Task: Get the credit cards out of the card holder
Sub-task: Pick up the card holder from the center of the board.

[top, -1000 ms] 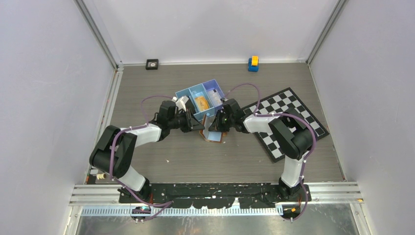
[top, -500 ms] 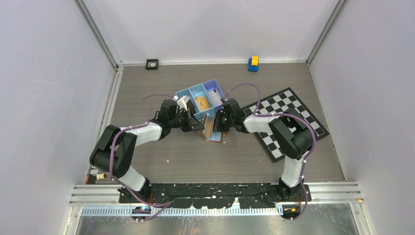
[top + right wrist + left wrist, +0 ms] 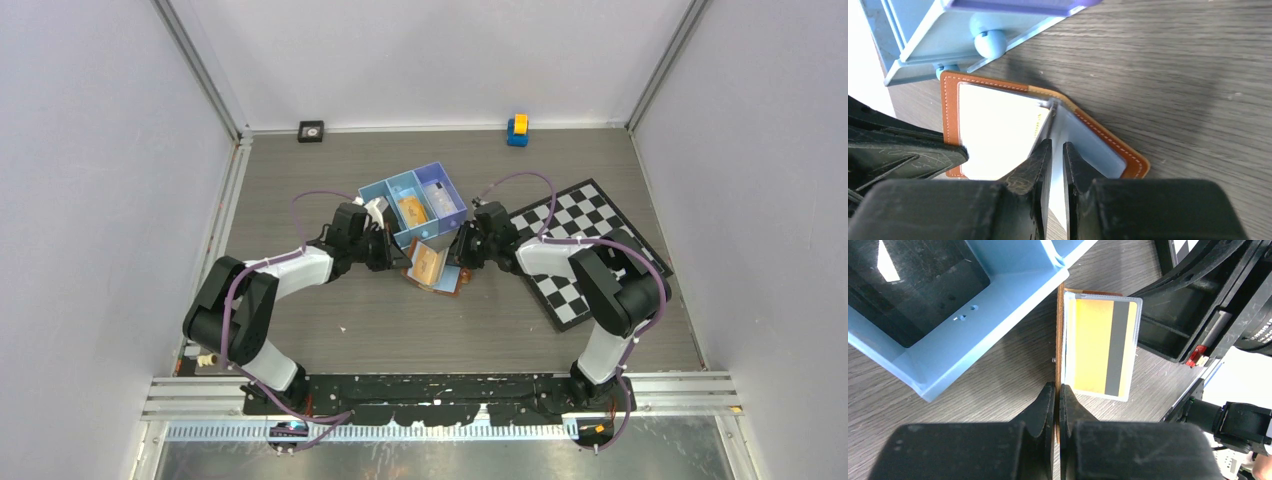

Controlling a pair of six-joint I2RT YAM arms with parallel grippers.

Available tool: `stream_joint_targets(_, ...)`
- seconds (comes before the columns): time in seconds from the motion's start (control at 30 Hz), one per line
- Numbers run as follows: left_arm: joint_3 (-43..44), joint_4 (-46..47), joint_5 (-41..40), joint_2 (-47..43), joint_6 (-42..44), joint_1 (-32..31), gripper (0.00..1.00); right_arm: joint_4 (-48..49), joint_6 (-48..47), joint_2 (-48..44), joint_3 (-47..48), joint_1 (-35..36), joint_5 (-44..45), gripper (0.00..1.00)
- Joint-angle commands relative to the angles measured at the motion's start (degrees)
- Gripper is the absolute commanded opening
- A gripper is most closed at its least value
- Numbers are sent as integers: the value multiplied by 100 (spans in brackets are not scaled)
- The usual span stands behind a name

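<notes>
The brown card holder lies open on the table just in front of the blue tray. My left gripper is shut on the edge of its brown cover, which stands on edge. A clear sleeve beside that cover holds an orange card with a grey stripe. My right gripper hovers over the holder's spine, its jaws a narrow gap apart with nothing seen gripped; a thin sleeve leaf rises toward them. The brown rim and a pale blue pocket show below.
The blue three-compartment tray holds an orange card in its middle part and touches the holder's far side. A chequered board lies under the right arm. A yellow-and-blue block and a small black square sit by the back wall.
The left gripper closed on the holder's cover. The right gripper's jaws parted slightly and that arm drew back to the right; the holder's leaf now lies open, orange card showing.
</notes>
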Motion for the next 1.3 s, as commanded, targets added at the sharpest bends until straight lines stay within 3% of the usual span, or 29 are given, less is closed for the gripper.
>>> stream_joint_targets(0.0, 138, -215, -146, -149, 111, -28, 0, 568, 346, -132, -130, -144, -353, 20)
stream_joint_targets(0.1, 136, -183, -109, -156, 109, -25, 0, 803, 508, -127, -248, -247, -525, 21)
stream_joint_targets(0.27, 129, -178, -106, -154, 100, -25, 0, 1120, 704, -329, -466, -329, -645, 35)
stream_joint_targets(0.57, 83, -80, -91, -115, 21, -9, 0, 1779, 1136, -493, -838, -508, -741, 50)
stream_joint_targets(0.8, 78, -32, -42, -59, -23, -8, 0, 2204, 1326, -378, -928, -516, -903, 53)
stream_joint_targets(0.93, 60, -18, -61, -79, -42, 1, 0, 2170, 1281, -475, -961, -515, -840, 60)
stream_joint_targets(1.27, 59, 34, 3, -44, -62, 10, 0, 2082, 1246, -293, -813, -486, -983, 58)
